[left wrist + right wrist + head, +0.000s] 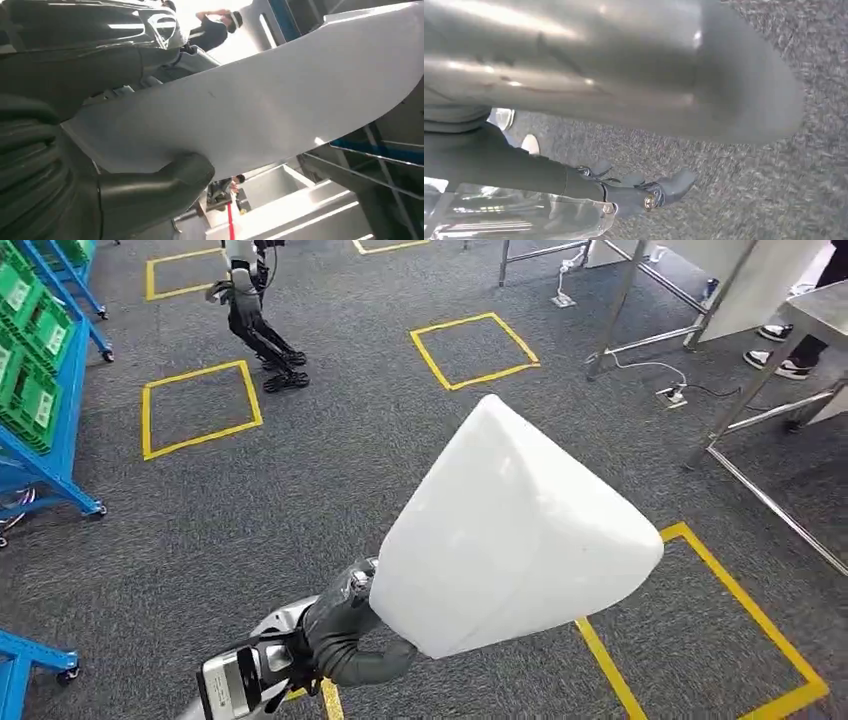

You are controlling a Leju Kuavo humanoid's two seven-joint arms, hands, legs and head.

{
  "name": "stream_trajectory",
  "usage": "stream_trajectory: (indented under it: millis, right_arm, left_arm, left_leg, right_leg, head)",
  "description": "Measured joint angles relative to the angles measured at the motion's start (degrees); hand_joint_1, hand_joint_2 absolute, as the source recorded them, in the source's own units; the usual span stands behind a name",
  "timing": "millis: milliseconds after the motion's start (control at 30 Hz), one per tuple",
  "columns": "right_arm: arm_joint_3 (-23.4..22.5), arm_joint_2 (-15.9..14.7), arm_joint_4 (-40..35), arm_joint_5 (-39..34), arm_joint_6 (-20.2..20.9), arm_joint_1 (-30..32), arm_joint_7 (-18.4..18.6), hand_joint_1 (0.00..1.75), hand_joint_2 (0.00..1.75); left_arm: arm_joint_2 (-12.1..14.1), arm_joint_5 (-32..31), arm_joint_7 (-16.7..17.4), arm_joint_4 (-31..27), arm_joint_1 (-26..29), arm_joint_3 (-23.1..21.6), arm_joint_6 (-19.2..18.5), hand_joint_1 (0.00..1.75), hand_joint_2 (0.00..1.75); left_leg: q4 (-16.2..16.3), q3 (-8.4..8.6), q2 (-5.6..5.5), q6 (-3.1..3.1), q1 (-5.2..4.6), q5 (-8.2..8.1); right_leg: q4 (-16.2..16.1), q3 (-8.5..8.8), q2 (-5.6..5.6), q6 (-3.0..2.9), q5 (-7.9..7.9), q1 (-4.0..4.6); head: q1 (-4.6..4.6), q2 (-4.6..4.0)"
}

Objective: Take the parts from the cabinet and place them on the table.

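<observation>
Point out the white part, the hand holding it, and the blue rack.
white part [510, 530], head view, middle of its broad top face.
left hand [345, 625], head view, grey fingers under the part's near edge.
blue rack [62, 445], head view, its slanted side frame at the left.

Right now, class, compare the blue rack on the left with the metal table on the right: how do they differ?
The blue rack is painted blue; the metal table is bare silver. The rack rolls on small wheels, while the table stands on plain legs joined by bars. The rack holds green bins; the table's visible corner is bare. Both stand on the grey carpet.
</observation>
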Motion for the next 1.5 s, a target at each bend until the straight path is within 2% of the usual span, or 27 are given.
stream_trajectory:
  millis: [67, 133, 200, 267, 300, 367, 400, 433, 467, 567, 600, 667, 733, 800, 867, 900, 933, 967, 1067, 1100, 1167, 1233, 1300, 1333, 1400, 1433, 1500]
  right_arm:
    - [0.0, 0.0, 0.0, 0.0, 0.0, 0.4, 0.0, 0.00, 0.00]
    - [0.0, -0.3, 0.0, 0.0, -0.1, 0.4, 0.0, 0.00, 0.00]
    - [0.0, -0.5, 0.0, 0.0, -0.1, -0.1, 0.0, 0.00, 0.00]
    - [0.0, -0.4, 0.0, 0.0, -0.1, -0.1, 0.0, 0.00, 0.00]
    - [0.0, -0.4, 0.0, 0.0, -0.1, 0.0, 0.0, 0.00, 0.00]
    - [0.0, -0.6, 0.0, 0.0, 0.1, 0.3, 0.0, 0.00, 0.00]
    - [0.0, -0.7, 0.0, 0.0, 0.6, 0.2, -0.3, 0.00, 0.00]
    - [0.0, -0.7, 0.0, 0.0, 1.3, 0.1, -0.6, 0.00, 0.00]
    - [0.0, -0.8, -0.1, 0.1, 1.9, -0.1, -1.0, 0.00, 0.00]
    - [0.0, -0.5, -0.1, 0.8, 3.3, 0.0, -1.9, 0.00, 0.00]
    - [0.0, -0.6, -0.1, 0.8, 3.5, 0.0, -2.0, 0.00, 0.00]
    - [0.0, -0.6, -0.2, 0.5, 3.3, -0.2, -1.7, 0.00, 0.00]
    - [0.0, -0.4, -0.1, 0.2, 2.6, -0.5, -0.8, 0.00, 0.00]
    - [0.0, -0.1, -0.1, -0.3, 2.1, -0.4, 0.0, 0.00, 0.00]
    - [0.0, 0.2, -0.1, -0.5, 1.7, -0.2, 0.2, 0.00, 0.00]
    - [0.0, 0.3, -0.1, -0.6, 1.7, -0.3, 0.2, 0.00, 0.00]
    - [0.0, 0.7, -0.1, -0.6, 1.7, -0.3, 0.2, 0.00, 0.00]
    - [0.0, 0.9, -0.2, -0.6, 1.7, -0.4, 0.0, 0.00, 0.00]
    - [0.0, 1.2, -0.1, -0.7, 2.1, -0.2, -0.8, 0.00, 0.00]
    - [0.0, 1.2, -0.2, -0.7, 2.3, -0.2, -1.1, 0.00, 0.00]
    - [0.0, 1.1, -0.2, -0.7, 2.6, -0.2, -1.6, 0.00, 0.00]
    - [0.0, 1.0, -0.2, -0.7, 2.8, -0.6, -1.9, 0.00, 0.00]
    - [0.0, 1.2, -0.2, -0.7, 3.0, -0.5, -1.9, 0.00, 0.00]
    - [0.0, 1.2, -0.2, -0.7, 3.0, -0.3, -1.9, 0.00, 0.00]
    - [0.0, 0.9, -0.2, -0.7, 3.0, -0.3, -1.9, 0.00, 0.00]
    - [0.0, 0.9, -0.2, -0.7, 3.0, -0.3, -2.0, 0.00, 0.00]
    - [0.0, 1.1, -0.2, -0.7, 3.0, -0.5, -2.1, 0.00, 0.00]
  left_arm:
    - [-0.1, 0.0, 0.0, -0.1, 0.0, 0.0, 0.0, 1.75, 1.75]
    - [-0.3, 0.0, 0.0, -0.1, 0.0, 0.0, -0.1, 1.75, 1.75]
    - [-0.2, 0.0, -0.1, -0.1, 0.2, 0.0, -0.1, 1.75, 1.75]
    - [-0.1, 0.0, -0.1, -0.1, 0.3, -0.1, -0.1, 1.75, 1.75]
    - [-0.1, 0.0, -0.1, -0.1, 0.4, -0.1, -0.1, 1.75, 1.75]
    - [-0.1, 0.0, -0.1, -0.1, 0.4, -0.1, -0.1, 1.75, 1.75]
    - [-0.1, 0.0, -0.1, -0.1, 0.4, -0.1, -0.2, 1.75, 1.75]
    - [-0.1, 0.0, -0.1, -0.1, 0.4, -0.1, -0.3, 1.75, 1.75]
    - [-0.1, 0.0, 0.1, -0.2, 0.3, 0.0, -0.5, 1.75, 1.75]
    - [-0.4, 0.0, 1.2, -0.5, 0.4, -0.1, -0.6, 1.75, 1.75]
    - [-0.4, -0.1, 1.5, -0.5, 0.3, -0.1, -0.6, 1.75, 1.75]
    - [-0.4, 0.0, 1.7, -0.5, 0.4, 0.0, -0.8, 1.75, 1.75]
    - [0.0, 0.1, 1.7, 0.2, 0.9, 0.0, -1.3, 1.75, 1.75]
    - [0.3, 0.1, 1.6, 1.2, 1.5, -0.1, -1.9, 1.75, 1.75]
    - [0.5, 0.1, 1.6, 2.1, 1.5, -0.2, -2.3, 1.75, 1.75]
    - [0.5, 0.1, 1.6, 2.4, 1.5, -0.2, -2.4, 1.75, 1.75]
    - [0.5, 0.2, 1.6, 2.6, 1.4, -0.2, -2.5, 1.75, 1.75]
    - [0.5, 0.4, 1.7, 2.8, 1.4, -0.3, -2.6, 1.75, 1.75]
    - [0.5, 1.0, 1.8, 3.6, 1.2, -0.3, -2.9, 1.75, 1.75]
    - [0.4, 1.1, 1.9, 3.9, 1.1, -0.3, -3.1, 1.75, 1.75]
    - [0.2, 1.2, 2.2, 4.4, 0.4, -0.4, -3.5, 1.75, 1.75]
    - [0.4, 1.2, 2.3, 4.9, 0.4, -0.4, -3.6, 1.75, 1.75]
    - [0.4, 1.2, 2.4, 5.5, 0.4, -0.4, -3.6, 1.75, 1.75]
    - [0.4, 1.1, 2.3, 5.7, 0.4, -0.5, -3.6, 1.75, 1.75]
    - [0.4, 1.1, 2.3, 5.9, 0.4, -0.5, -3.6, 1.75, 1.75]
    - [0.4, 1.1, 2.3, 5.9, 0.2, -0.6, -3.6, 1.75, 1.75]
    - [0.4, 1.1, 2.4, 5.9, -0.1, -0.7, -3.6, 1.75, 1.75]
  left_leg:
    - [-0.4, 0.52, 1.22, 0.49, -0.08, 0.41]
    - [-1.0, 0.63, 2.72, 0.89, 0.16, 0.95]
    - [-1.0, 0.50, 4.55, 1.03, 0.06, 0.97]
    - [-0.9, 0.26, 6.28, 1.08, 0.06, 0.94]
    - [-0.9, 0.25, 7.03, 1.04, 0.08, 0.91]
    - [-0.9, 0.34, 8.32, 0.77, 0.20, 0.74]
    - [-0.7, 0.44, 8.93, 0.47, 0.23, 0.55]
    - [-0.5, 0.43, 9.46, 0.05, -0.24, 0.30]
    - [-0.2, 0.26, 9.96, -0.29, -0.38, 0.09]
    - [-0.2, 0.52, 11.39, -0.70, -0.24, 0.06]
    - [0.0, 0.14, 10.71, -1.24, -0.03, -0.42]
    - [5.0, -1.95, 5.45, -1.76, 0.30, -3.80]
    - [15.2, -7.06, 3.95, -1.77, 0.32, -8.00]
    - [18.1, -8.78, 3.80, -1.55, 0.31, -7.68]
    - [10.8, -5.41, 3.26, -0.84, 0.24, -2.97]
    - [5.2, -2.54, 1.93, -0.30, 0.16, -0.37]
    - [1.0, -0.49, -1.79, 0.33, 0.11, 0.32]
    - [-0.1, 0.03, -2.60, 0.37, 0.22, -0.09]
    - [-0.1, 0.01, -0.47, 0.33, -0.33, 0.08]
    - [-0.9, 0.54, 0.58, 0.65, 0.25, 0.64]
    - [-1.0, 0.49, 2.20, 0.95, 0.29, 0.88]
    - [-1.0, 0.30, 4.26, 0.99, 0.18, 0.86]
    - [-1.0, 0.18, 6.10, 0.96, 0.20, 0.84]
    - [-1.0, 0.20, 6.85, 0.90, 0.22, 0.80]
    - [-0.8, 0.33, 8.24, 0.52, 0.41, 0.56]
    - [-0.5, 0.45, 8.75, 0.12, 0.24, 0.31]
    - [-0.3, 0.27, 9.51, -0.48, -0.10, 0.05]
  right_leg:
    - [-0.4, -0.45, 1.10, 0.86, 0.40, -0.21]
    - [3.1, -1.97, -4.71, 0.89, -2.00, 0.24]
    - [11.6, -5.86, -6.32, 1.31, -6.46, 0.19]
    - [17.8, -8.50, -6.64, 1.74, -8.31, 0.09]
    - [16.9, -7.75, -6.75, 1.81, -7.42, 0.02]
    - [8.4, -2.76, -7.65, 1.99, -3.35, -0.28]
    - [2.8, 0.52, -9.27, 2.16, -1.36, -0.41]
    - [0.3, 1.71, -11.87, 2.13, -2.37, 0.02]
    - [0.1, 1.78, -10.77, 1.10, -1.78, 0.02]
    - [0.3, 1.21, -8.95, 0.11, -1.79, 0.28]
    - [0.1, 1.37, -8.34, -0.34, -1.55, -0.04]
    - [0.2, 1.13, -7.37, -0.87, -1.37, -0.10]
    - [0.2, 0.67, -5.99, -1.23, -1.13, 0.02]
    - [0.2, 0.59, -4.52, -1.38, -1.00, 0.19]
    - [0.2, 0.65, -2.91, -1.26, -0.84, 0.33]
    - [0.2, 0.66, -2.09, -1.13, -0.74, 0.34]
    - [0.2, 0.61, -1.57, -1.03, -0.60, 0.03]
    - [0.3, 0.28, -0.86, -0.69, -0.46, 0.33]
    - [-0.2, -0.34, 1.15, 0.51, 0.21, -0.47]
    - [0.0, -0.74, 1.67, 0.85, 0.31, -0.39]
    - [4.6, -3.06, -4.37, 0.92, -2.84, 0.18]
    - [13.7, -7.29, -6.41, 1.37, -7.11, 0.11]
    - [18.0, -9.02, -6.80, 1.75, -7.82, -0.08]
    - [15.8, -7.55, -6.97, 1.86, -6.38, -0.25]
    - [5.4, -1.56, -8.16, 2.11, -2.01, -0.49]
    - [0.4, 1.15, -10.46, 2.27, -1.25, -0.50]
    - [0.1, 1.24, -9.66, 1.03, -1.52, -0.09]
  head:
    - [0.00, 0.00]
    - [0.35, 0.00]
    - [0.35, 0.00]
    - [0.37, 0.00]
    - [0.44, 0.00]
    - [0.39, 0.00]
    - [0.44, 0.00]
    - [0.48, 0.00]
    - [0.44, 0.00]
    - [0.35, 0.00]
    - [0.31, 0.00]
    - [0.17, 0.00]
    - [0.15, 0.00]
    - [0.13, 0.00]
    - [0.13, 0.00]
    - [0.15, 0.00]
    - [0.18, 0.00]
    - [0.33, 0.00]
    - [-0.09, 0.00]
    - [-0.09, 0.00]
    - [0.28, 0.00]
    - [0.37, 0.00]
    - [0.39, 0.00]
    - [0.48, 0.00]
    - [0.42, 0.00]
    - [0.46, 0.00]
    - [0.31, 0.00]
